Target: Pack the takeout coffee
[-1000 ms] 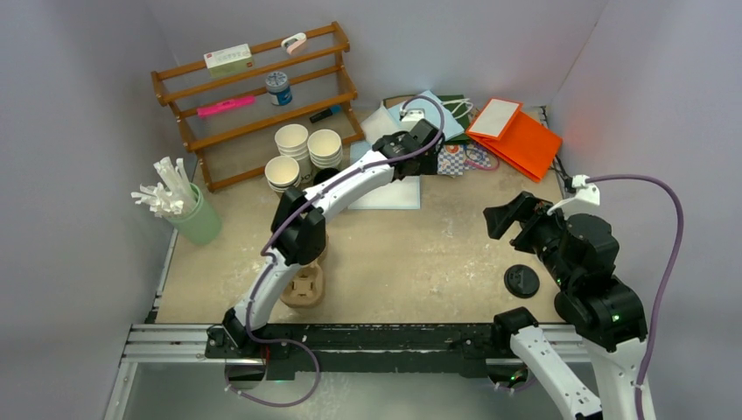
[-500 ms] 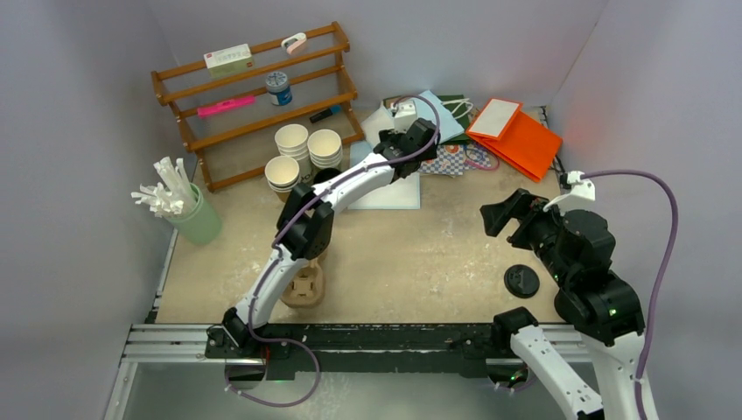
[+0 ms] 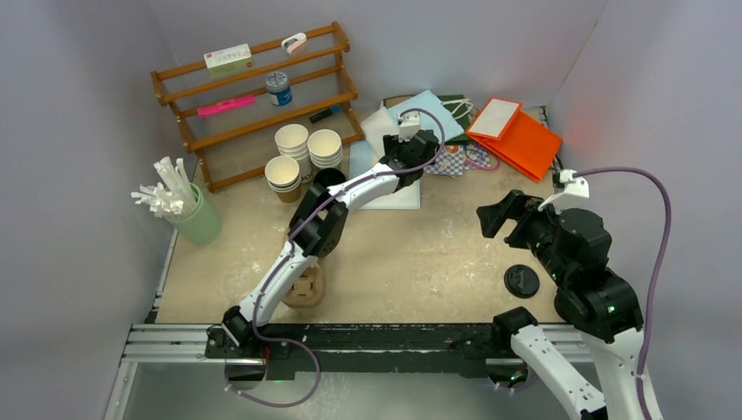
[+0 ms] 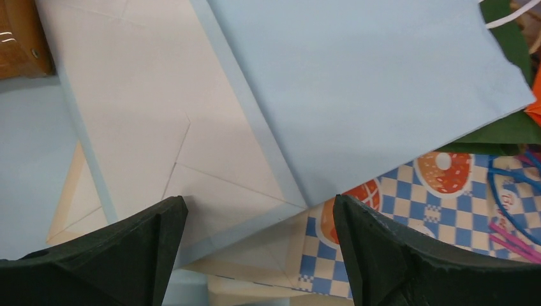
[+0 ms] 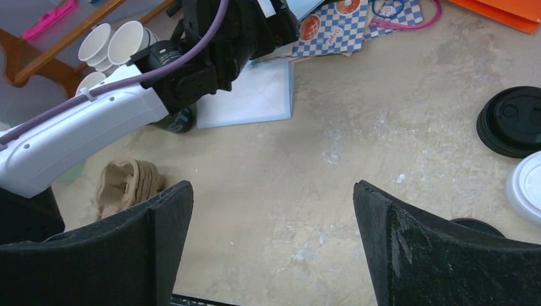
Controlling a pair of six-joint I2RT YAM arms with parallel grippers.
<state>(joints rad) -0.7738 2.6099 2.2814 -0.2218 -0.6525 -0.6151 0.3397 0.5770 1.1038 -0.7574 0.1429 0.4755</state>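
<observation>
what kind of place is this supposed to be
Probably a mock coffee-shop takeout counter in a robot test cell: stacked paper cups, straws in a green cup, black cup lids and flat paper bags.

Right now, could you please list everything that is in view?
Rack: one, brown, far left, small items on it.
Cup stacks: three, white, before the rack.
Straws: many, white, in green cup, left.
Carriers: several, stacked, brown, near left.
Bags: several, blue, orange, checkered, far centre and right.
Black lids: several, near right.
White lid: one, right wrist view's edge, cup unseen.
Left fingers: open, black, over the bags.
Right fingers: open, black, above the table.
</observation>
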